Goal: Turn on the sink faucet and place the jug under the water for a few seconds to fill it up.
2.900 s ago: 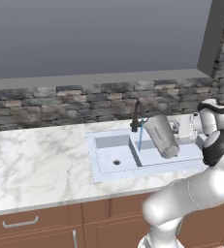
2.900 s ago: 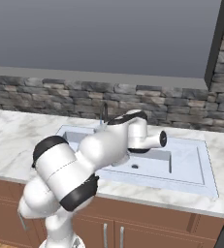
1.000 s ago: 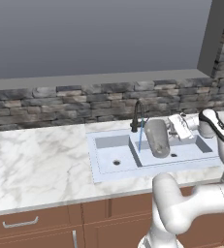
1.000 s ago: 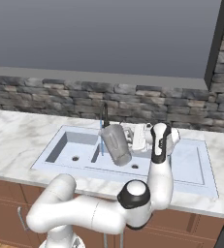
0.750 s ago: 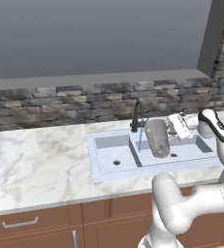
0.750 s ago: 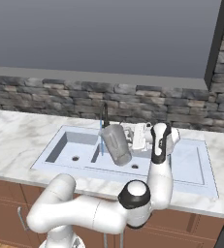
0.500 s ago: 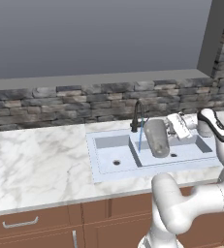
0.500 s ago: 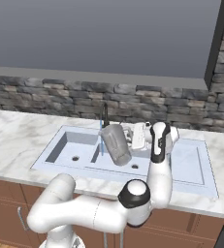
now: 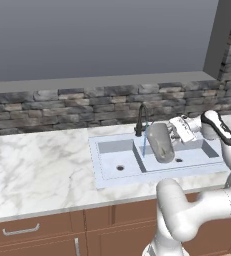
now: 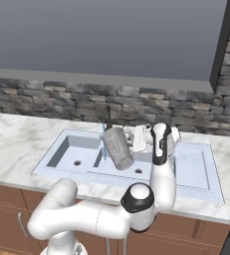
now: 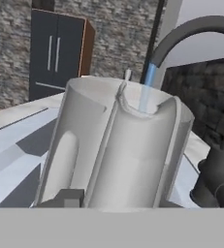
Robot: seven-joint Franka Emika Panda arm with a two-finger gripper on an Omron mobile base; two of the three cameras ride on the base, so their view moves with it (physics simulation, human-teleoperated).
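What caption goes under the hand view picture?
Claw holds the jug just beside blue water from the faucet.

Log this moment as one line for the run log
faucet: on, water running | jug: held tilted over sink, stream by its mouth | gripper: shut on jug
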